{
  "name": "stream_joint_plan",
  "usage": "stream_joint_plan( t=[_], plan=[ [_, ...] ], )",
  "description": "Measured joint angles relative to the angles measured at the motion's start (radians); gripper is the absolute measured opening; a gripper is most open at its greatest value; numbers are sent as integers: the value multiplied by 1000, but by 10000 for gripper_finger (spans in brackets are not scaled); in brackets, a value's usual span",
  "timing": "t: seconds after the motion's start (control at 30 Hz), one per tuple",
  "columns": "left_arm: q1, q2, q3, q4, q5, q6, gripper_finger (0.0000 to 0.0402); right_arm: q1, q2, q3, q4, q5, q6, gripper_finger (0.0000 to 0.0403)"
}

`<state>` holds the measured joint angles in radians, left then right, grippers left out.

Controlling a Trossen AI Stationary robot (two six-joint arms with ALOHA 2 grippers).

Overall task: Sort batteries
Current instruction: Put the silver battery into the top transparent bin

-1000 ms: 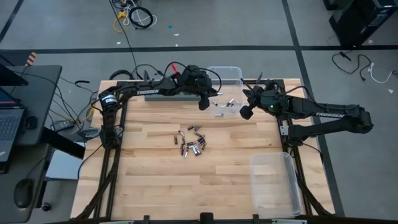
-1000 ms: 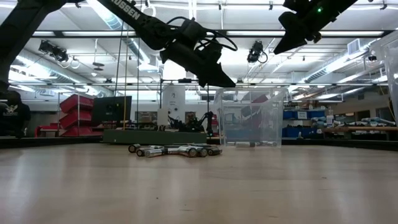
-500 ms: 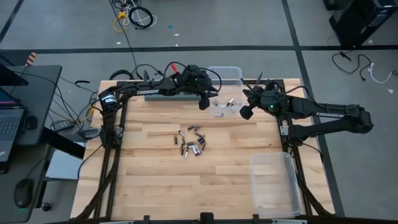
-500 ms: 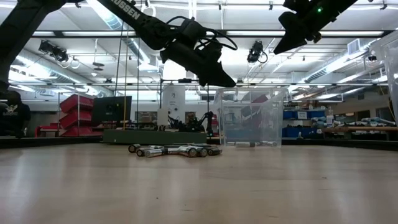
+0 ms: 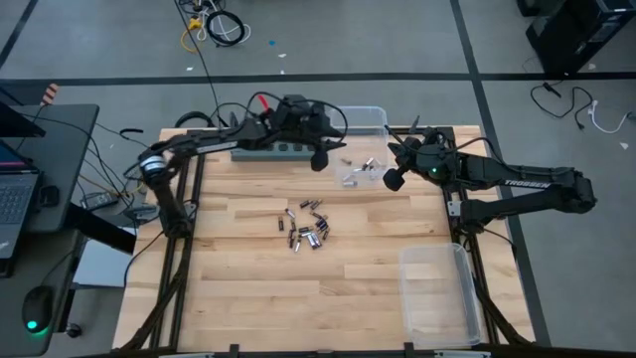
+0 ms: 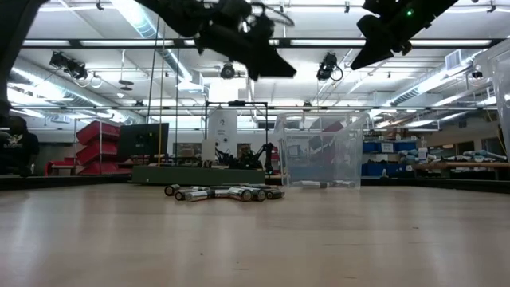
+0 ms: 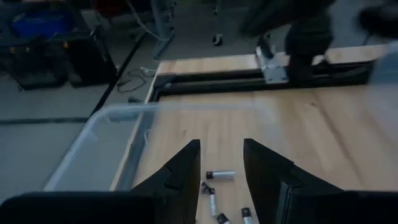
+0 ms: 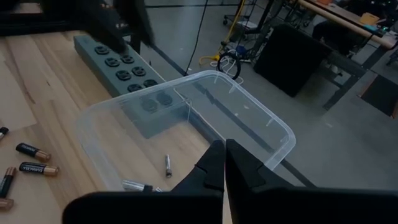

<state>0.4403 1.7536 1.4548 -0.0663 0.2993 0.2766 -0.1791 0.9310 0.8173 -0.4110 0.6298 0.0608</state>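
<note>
Clear bin (image 8: 249, 118) at the table's far edge could get clipped by the left gripper (image 7: 222, 163), fingers parted and empty.

The wooden tabletop (image 5: 248, 288) fills the centre of the high view. A green power strip (image 5: 273, 152) with dark sockets lies along its edge at 12 o'clock. A clear plastic bin (image 5: 360, 118) stands just right of the strip, at about 1 o'clock. A second clear bin (image 5: 437, 293) sits at about 4 o'clock, near the right edge. Off the tabletop at 9 o'clock, a dark desk carries a laptop (image 5: 15, 199), and a mouse (image 5: 37, 308) lies at about 8 o'clock. Loose cables (image 5: 214, 25) lie on the grey floor at 12 o'clock. In the low view, red racks (image 6: 100, 143) stand in the room behind, and a person (image 6: 16, 147) is at the far left.
</note>
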Motion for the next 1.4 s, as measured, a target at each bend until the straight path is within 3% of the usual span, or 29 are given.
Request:
stream_joint_plan(
  t=[0.27,0.5,0.57,0.83,0.93,1.2,1.33,1.4],
  plan=[
    [-119,-162,0,-306,-64,95,121,0,0,0,-3,0,-1,3],
    [-257,-239,-86,-480,-332,90,121,0,0,0,-8,-2,-3,3],
    [-282,-275,-139,-497,-365,59,121,0,0,0,-8,-3,-3,3],
    [-370,-457,-440,-385,-366,-25,121,0,0,0,-7,-6,-4,3],
    [-407,-503,-564,-348,-309,-18,121,0,0,0,-7,-6,-4,3],
    [-460,-479,-833,-14,-285,-144,122,0,0,0,2,-6,-3,3],
    [-479,-476,-879,68,-292,-207,122,0,0,0,7,-6,1,3],
    [-483,-475,-883,73,-347,-240,122,0,0,0,6,-7,12,3]
  ],
)
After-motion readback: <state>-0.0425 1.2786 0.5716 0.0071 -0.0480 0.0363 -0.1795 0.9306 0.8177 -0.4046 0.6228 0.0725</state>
